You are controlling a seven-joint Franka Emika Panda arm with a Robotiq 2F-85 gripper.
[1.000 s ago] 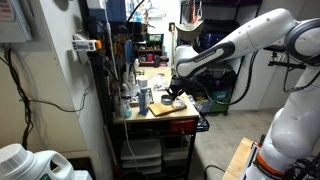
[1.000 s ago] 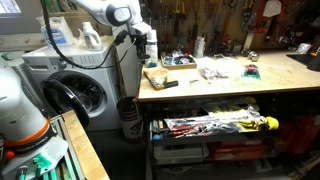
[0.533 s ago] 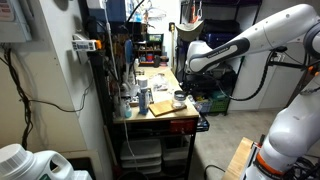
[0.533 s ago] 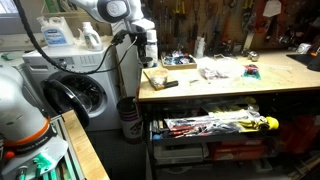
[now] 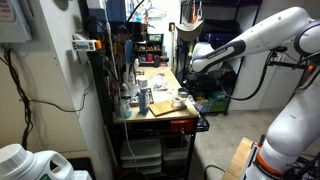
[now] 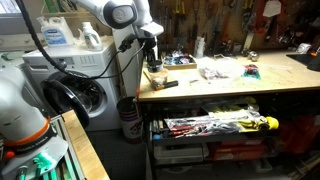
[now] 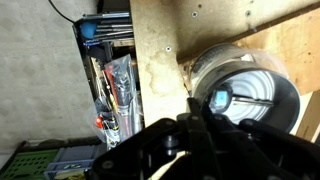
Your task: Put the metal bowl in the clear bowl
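The metal bowl (image 7: 250, 90) is shiny with ringed reflections and is held above the clear bowl (image 7: 200, 70), whose pale see-through wall shows round it. In an exterior view the clear bowl stands on the workbench at the wooden board, the metal one held above it. My gripper (image 5: 194, 68) holds the metal bowl by its rim. It also shows in an exterior view (image 6: 152, 60). In the wrist view my dark fingers (image 7: 195, 112) fill the lower middle and the metal bowl's rim is between them. They are nearly closed.
The wooden board (image 5: 163, 107) lies on the plywood bench top (image 7: 160, 50), with bottles (image 5: 140, 98) at its end. The bench edge is just left of the bowls. Tools on shelves (image 7: 115, 90) and a green crate (image 7: 40, 160) lie below. A washing machine (image 6: 80, 95) stands beside the bench.
My gripper was already holding the metal bowl one second ago. It has carried it across to the clear bowl, which stays on the bench.
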